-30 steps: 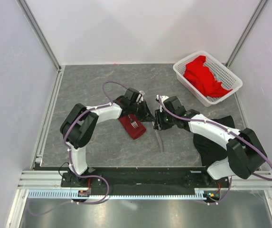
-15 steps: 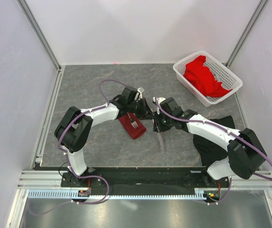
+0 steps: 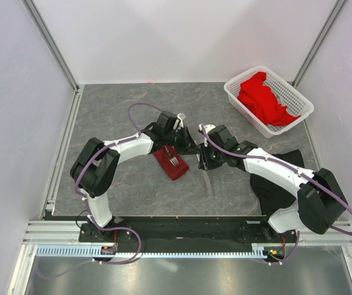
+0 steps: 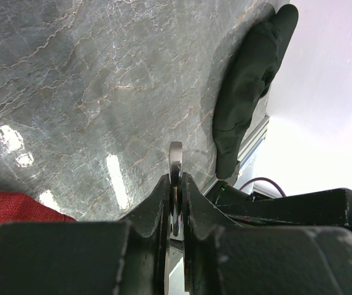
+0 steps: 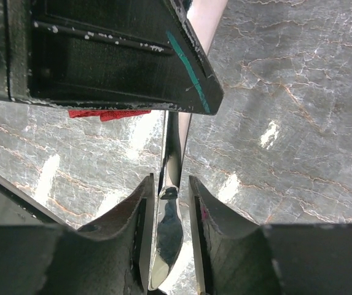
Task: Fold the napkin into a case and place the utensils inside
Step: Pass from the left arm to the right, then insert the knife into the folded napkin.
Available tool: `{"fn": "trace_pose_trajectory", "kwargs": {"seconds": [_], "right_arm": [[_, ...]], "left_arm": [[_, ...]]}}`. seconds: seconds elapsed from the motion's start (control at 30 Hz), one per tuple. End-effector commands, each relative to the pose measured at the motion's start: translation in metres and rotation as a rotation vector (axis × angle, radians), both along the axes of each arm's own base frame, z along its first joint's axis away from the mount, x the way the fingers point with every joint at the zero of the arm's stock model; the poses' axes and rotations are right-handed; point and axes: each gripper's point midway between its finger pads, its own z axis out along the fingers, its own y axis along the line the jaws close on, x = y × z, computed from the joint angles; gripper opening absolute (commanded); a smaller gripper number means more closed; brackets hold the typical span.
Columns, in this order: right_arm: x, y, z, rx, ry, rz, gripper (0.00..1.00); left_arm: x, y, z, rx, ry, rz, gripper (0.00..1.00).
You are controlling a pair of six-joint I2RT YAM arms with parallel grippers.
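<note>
The napkin (image 3: 169, 165), folded into a narrow dark red case, lies at the table's middle with the fork (image 3: 174, 160) resting on top. My left gripper (image 3: 189, 147) hovers just right of the case. In the left wrist view it (image 4: 176, 181) is shut on the knife's (image 4: 176, 161) rounded handle end. The knife (image 3: 208, 181) runs back toward the near edge. My right gripper (image 3: 201, 162) straddles it. In the right wrist view the blade (image 5: 171, 233) lies between its fingers (image 5: 142, 209) with a gap on the right side, so this gripper (image 5: 169, 184) is open. A red strip of napkin (image 5: 99, 114) peeks out under the left gripper.
A white lattice basket (image 3: 232, 92) holding bright red cloths (image 3: 262, 98) stands at the back right. A black cloth (image 3: 274, 178) lies under my right arm, also seen as a dark roll (image 4: 249, 80). Pale walls close in the table on three sides.
My left arm's elbow has swung left while its gripper stayed on the knife handle. The knife blade has shifted slightly. The right gripper's jaws have stayed about the blade.
</note>
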Motion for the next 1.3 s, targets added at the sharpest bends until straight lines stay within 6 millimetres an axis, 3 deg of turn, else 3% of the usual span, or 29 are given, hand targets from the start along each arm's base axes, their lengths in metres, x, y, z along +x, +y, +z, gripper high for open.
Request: {"fn": "trace_pose_trajectory", "kwargs": {"seconds": [0.0, 0.1, 0.17, 0.23, 0.3, 0.4, 0.47, 0.5, 0.53, 0.6, 0.63, 0.67, 0.7, 0.77, 0.8, 0.83, 1.07, 1.27], "right_arm": [[0.008, 0.010, 0.017, 0.031, -0.044, 0.022, 0.34], [0.008, 0.011, 0.017, 0.034, -0.046, 0.025, 0.19], [0.008, 0.013, 0.018, 0.035, -0.045, 0.032, 0.00], [0.008, 0.018, 0.023, 0.041, -0.051, 0.050, 0.00], [0.009, 0.022, 0.027, 0.031, -0.064, 0.064, 0.00], [0.016, 0.036, 0.042, 0.017, -0.090, 0.082, 0.00], [0.014, 0.041, 0.033, -0.030, -0.054, 0.094, 0.00], [0.019, 0.049, 0.041, -0.026, -0.065, 0.101, 0.00], [0.015, 0.050, 0.029, -0.070, -0.024, 0.114, 0.00], [0.024, 0.060, 0.037, -0.088, -0.031, 0.113, 0.00], [0.020, 0.058, 0.023, -0.142, 0.016, 0.123, 0.00], [0.022, 0.059, 0.021, -0.167, 0.019, 0.123, 0.00], [0.028, 0.067, 0.030, -0.163, 0.004, 0.126, 0.00], [0.025, 0.071, 0.020, -0.207, 0.043, 0.145, 0.00], [0.029, 0.078, 0.027, -0.200, 0.034, 0.150, 0.00], [0.025, 0.079, 0.018, -0.231, 0.064, 0.161, 0.00], [0.024, 0.095, 0.004, -0.312, 0.119, 0.198, 0.00], [0.026, 0.101, -0.007, -0.353, 0.148, 0.214, 0.00]], "left_arm": [[0.002, -0.003, 0.037, -0.067, -0.059, -0.001, 0.07], [0.002, 0.000, 0.038, -0.068, -0.058, 0.003, 0.07], [0.002, 0.001, 0.040, -0.073, -0.063, 0.001, 0.08], [0.004, 0.005, 0.043, -0.075, -0.076, 0.002, 0.16], [0.016, 0.022, 0.047, -0.063, -0.126, 0.030, 0.39], [0.037, 0.068, 0.045, 0.028, -0.154, 0.125, 0.47], [0.057, 0.104, 0.044, 0.071, -0.175, 0.216, 0.49], [0.059, 0.117, 0.041, 0.108, -0.183, 0.225, 0.49], [0.064, 0.129, 0.040, 0.138, -0.186, 0.248, 0.49], [0.074, 0.158, 0.027, 0.238, -0.184, 0.296, 0.42], [0.077, 0.165, 0.022, 0.268, -0.185, 0.309, 0.37], [0.083, 0.178, 0.014, 0.315, -0.182, 0.343, 0.31], [0.083, 0.184, 0.008, 0.344, -0.180, 0.350, 0.28], [0.083, 0.194, -0.010, 0.393, -0.149, 0.371, 0.24], [0.083, 0.197, -0.015, 0.402, -0.140, 0.373, 0.20], [0.082, 0.199, -0.020, 0.416, -0.131, 0.377, 0.20], [0.092, 0.231, -0.026, 0.510, -0.147, 0.466, 0.14], [0.104, 0.234, -0.038, 0.500, -0.110, 0.463, 0.12]]}}
